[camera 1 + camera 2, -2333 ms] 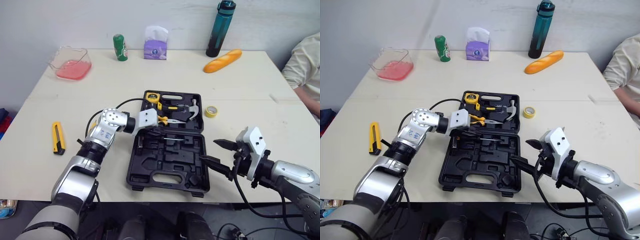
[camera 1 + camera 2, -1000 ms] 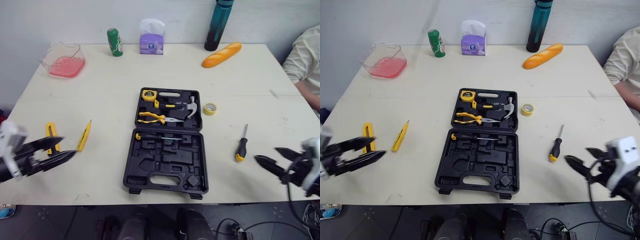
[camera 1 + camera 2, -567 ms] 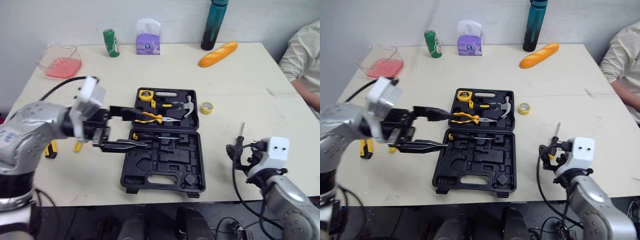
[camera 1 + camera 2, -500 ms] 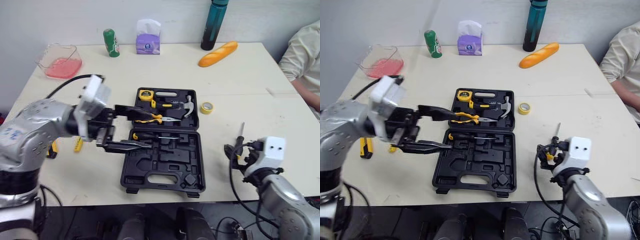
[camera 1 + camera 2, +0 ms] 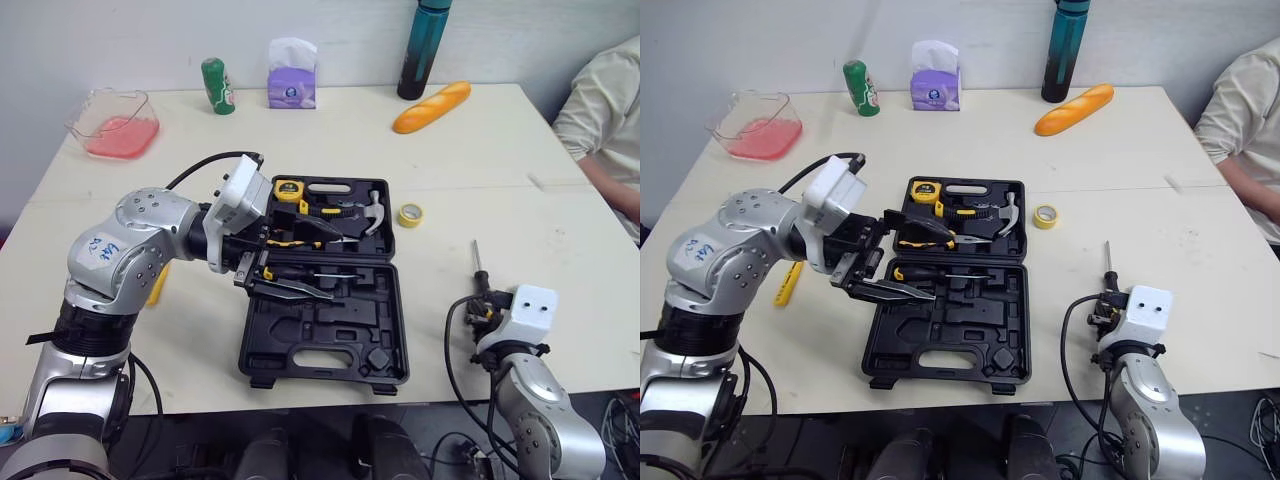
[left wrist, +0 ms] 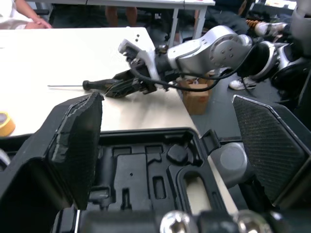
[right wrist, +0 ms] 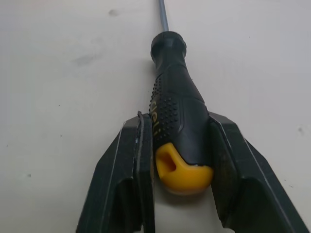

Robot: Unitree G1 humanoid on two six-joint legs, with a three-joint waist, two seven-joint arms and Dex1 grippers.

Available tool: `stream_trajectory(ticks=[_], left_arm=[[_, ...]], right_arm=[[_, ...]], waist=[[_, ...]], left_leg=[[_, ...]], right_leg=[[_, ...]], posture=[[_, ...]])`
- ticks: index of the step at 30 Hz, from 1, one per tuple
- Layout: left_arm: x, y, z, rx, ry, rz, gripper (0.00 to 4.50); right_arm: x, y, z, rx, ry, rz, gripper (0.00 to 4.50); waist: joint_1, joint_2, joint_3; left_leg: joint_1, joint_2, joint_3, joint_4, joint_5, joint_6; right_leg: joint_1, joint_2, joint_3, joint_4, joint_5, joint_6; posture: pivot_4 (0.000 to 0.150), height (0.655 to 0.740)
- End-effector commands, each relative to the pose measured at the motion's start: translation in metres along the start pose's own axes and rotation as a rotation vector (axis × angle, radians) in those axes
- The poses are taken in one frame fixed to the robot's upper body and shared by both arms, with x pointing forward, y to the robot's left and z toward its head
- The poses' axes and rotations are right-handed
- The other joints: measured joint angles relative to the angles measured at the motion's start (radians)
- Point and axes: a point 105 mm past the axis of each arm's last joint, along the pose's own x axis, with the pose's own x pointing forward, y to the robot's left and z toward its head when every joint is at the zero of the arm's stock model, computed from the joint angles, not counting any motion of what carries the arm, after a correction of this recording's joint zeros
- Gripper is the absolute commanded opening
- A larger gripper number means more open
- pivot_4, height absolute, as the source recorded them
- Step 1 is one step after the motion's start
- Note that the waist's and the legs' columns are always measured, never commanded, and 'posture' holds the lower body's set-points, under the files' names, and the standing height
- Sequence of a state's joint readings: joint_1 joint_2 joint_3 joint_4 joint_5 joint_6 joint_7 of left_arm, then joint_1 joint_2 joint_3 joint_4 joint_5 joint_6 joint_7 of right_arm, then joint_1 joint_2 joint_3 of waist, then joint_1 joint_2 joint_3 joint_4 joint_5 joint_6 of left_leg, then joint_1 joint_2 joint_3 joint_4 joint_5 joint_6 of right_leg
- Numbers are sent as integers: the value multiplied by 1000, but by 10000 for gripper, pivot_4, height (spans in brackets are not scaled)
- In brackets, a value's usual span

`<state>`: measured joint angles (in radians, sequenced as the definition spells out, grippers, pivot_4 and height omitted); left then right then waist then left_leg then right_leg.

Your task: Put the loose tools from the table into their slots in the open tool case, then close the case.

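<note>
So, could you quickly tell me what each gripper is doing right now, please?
Left gripper: open, empty, over the case.
Right gripper: closed on the screwdriver handle.

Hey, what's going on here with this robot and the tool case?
The robot is packing loose tools into an open case. Its right pincer is closed around the handle of a screwdriver that lies on the table to the right of the case, not yet lifted. The left pincer hovers open over the case, holding nothing. A hammer already sits in the far half. A tape roll and a yellow tool lie loose on the table.
</note>
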<state>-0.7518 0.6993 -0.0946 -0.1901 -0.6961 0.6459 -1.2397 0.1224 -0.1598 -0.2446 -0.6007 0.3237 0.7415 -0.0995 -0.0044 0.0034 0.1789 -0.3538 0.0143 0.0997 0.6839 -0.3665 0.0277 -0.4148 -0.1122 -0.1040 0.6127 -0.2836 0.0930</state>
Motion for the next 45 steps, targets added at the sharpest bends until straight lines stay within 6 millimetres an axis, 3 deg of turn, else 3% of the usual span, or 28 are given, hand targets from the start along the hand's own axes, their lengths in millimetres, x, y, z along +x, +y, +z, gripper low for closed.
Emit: stream_trajectory(ticks=[1,4,8,11,14,20,36,43,45], left_arm=[[-5,-1,4,40,7,22,45000],[-13,-2,-4,25,36,55,45000],[-31,-9,-25,0,139,113,45000],[-44,-14,-40,-7,222,151,45000],[-51,-16,-48,-5,265,178,45000],[-52,-17,-57,14,301,208,45000],[-43,-7,-62,42,278,239,45000],[-41,-9,-60,41,261,227,45000],[-39,-10,-58,40,251,222,45000]], right_arm=[[-8,-5,28,-56,-105,54,10457],[-11,7,51,-123,-148,251,10457],[-18,41,76,-267,-123,651,10457],[-32,74,79,-425,-23,1006,10457],[-37,91,78,-511,61,1194,10457],[-22,104,69,-667,183,1303,10457],[3,118,53,-796,226,1302,10457],[-1,122,69,-794,163,1298,41730],[-6,128,79,-745,128,1315,44271]], waist=[[0,0,0],[0,0,0],[-9,0,1],[-12,0,2],[-7,-1,3],[13,-3,4],[4,-4,4],[4,-4,4],[4,-4,4]], left_leg=[[0,0,0,0,0,0],[0,0,0,0,0,0],[0,1,0,0,0,0],[0,1,-2,0,0,1],[0,2,-3,0,0,1],[-3,0,-4,3,-1,4],[-9,0,-7,14,-3,5],[-10,0,-7,15,-3,5],[-10,0,-7,15,-3,5]], right_leg=[[0,0,0,0,0,0],[0,-1,0,0,0,0],[0,0,0,0,0,0],[0,0,-1,0,0,-1],[1,-1,-2,-1,-1,-1],[0,-4,-4,-2,0,0],[0,-4,-9,1,1,2],[0,-4,-10,1,1,2],[0,-4,-10,1,1,2]], posture=[[1500,7400],[1500,7400],[1500,7400],[1500,7400],[1500,7400],[1500,7400],[1500,7400],[1500,7400],[1500,7400]])
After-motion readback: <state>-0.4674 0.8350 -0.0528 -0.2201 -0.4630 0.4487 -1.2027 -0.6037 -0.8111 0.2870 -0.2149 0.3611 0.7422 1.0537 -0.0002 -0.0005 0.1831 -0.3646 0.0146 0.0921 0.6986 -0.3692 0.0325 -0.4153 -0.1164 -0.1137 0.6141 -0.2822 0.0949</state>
